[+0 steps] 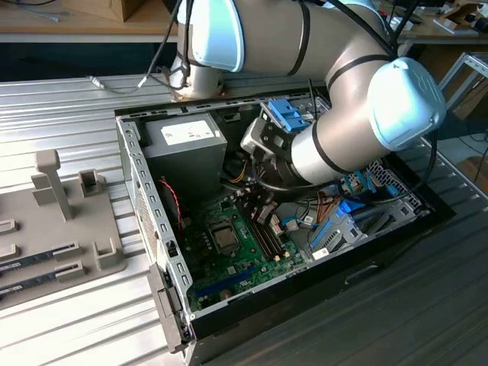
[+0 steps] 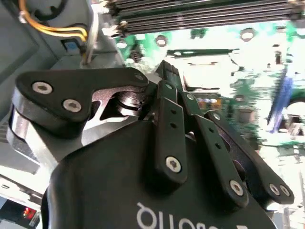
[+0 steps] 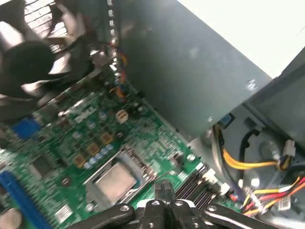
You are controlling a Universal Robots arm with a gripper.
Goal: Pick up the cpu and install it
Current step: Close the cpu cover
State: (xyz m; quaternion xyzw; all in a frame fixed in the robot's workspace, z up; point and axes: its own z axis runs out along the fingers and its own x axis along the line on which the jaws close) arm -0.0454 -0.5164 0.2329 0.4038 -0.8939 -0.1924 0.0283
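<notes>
1. The cpu [image 3: 114,183] lies flat in its socket on the green motherboard [image 3: 71,138], metal top facing up, framed by the socket's metal bracket. In the exterior view the cpu [image 1: 226,238] sits near the middle of the board, inside the open computer case [image 1: 145,206].
2. Nothing is held. The gripper [image 3: 164,190] hangs over the board just beside the socket, between the cpu and the memory slots [image 3: 193,183]; its fingers are drawn together, tips meeting, with nothing between them. The second wrist view shows the gripper [image 2: 167,71] with its black linkages folded inward to a closed point above the board.
3. In the exterior view the arm [image 1: 343,130] reaches down into the case from the exterior view's right, and the gripper [image 1: 263,207] is low, near the memory slots and apart from the cpu.
4. The grey power supply box [image 1: 187,149] sits in the far corner of the case; yellow, red and black wires [image 3: 252,164] run beside it.
5. A fan [image 3: 33,62] shows past the far edge of the board in the first wrist view.
6. A grey holder tray [image 1: 69,229] rests on the metal table [image 1: 76,107] at the exterior view's left, close beside the case.
</notes>
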